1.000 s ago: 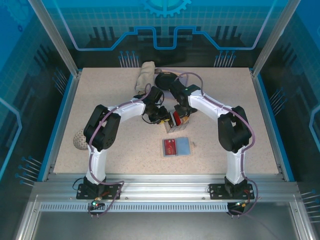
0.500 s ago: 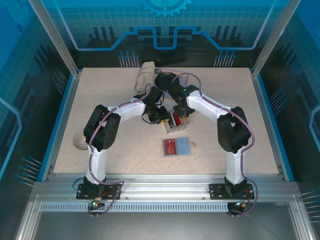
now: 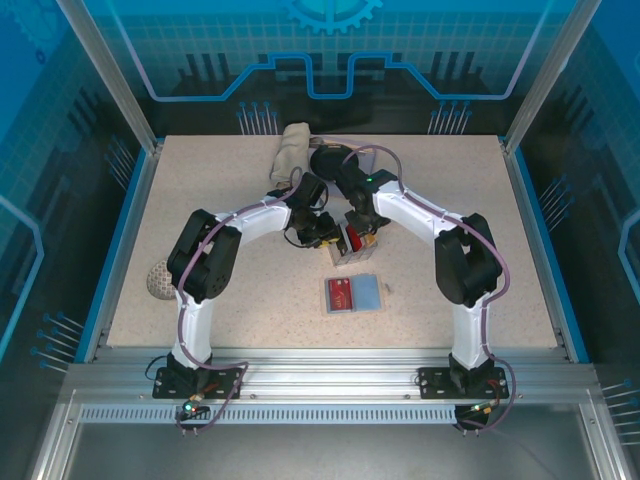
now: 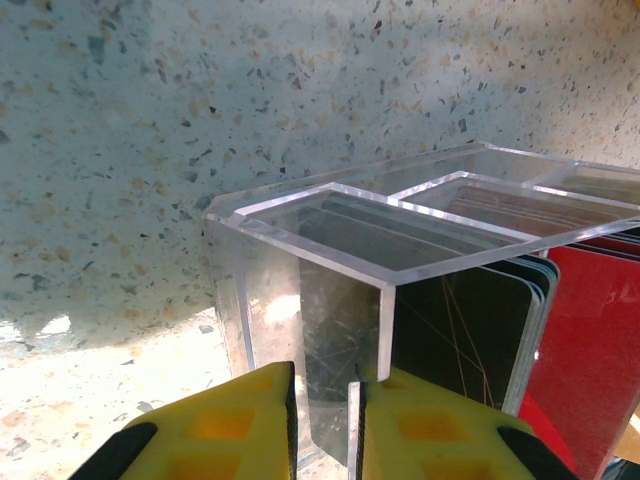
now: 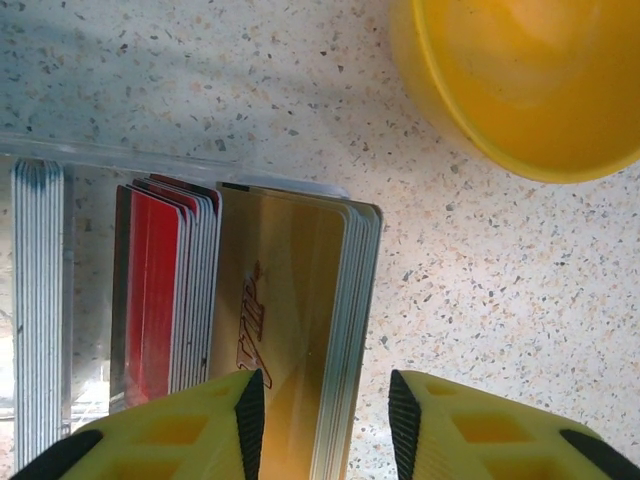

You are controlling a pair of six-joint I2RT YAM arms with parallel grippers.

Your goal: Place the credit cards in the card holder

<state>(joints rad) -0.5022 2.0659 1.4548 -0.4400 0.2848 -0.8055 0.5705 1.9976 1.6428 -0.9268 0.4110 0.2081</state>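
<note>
Credit cards (image 5: 190,300) stand upright in a clear box (image 4: 300,300), sorted into stacks by colour.

Right gripper (image 5: 325,425): its yellow fingers sit on either side of the gold stack's (image 5: 290,280) upper edge, with a gap showing between them. Whether the pads bear on the cards cannot be told. The red stack (image 5: 150,290) stands directly beside the gold one, on the side away from the yellow bowl (image 5: 520,80). A pale stack (image 5: 38,300) stands beyond the red. The bowl sits ahead of this gripper, clear of the box.

Left gripper (image 4: 325,425): jaws part open at the box's end wall, with the clear panel between both yellow fingers but not pinched. A black card (image 4: 470,330) stands inside the box just beyond that panel.

The top view shows the two grippers meeting at the box from opposite sides.

Card holder (image 3: 353,294) lies open and flat on the table (image 3: 200,200), nearer the arm bases than either gripper and apart from the box. One red card (image 3: 340,294) lies in its left half.
</note>
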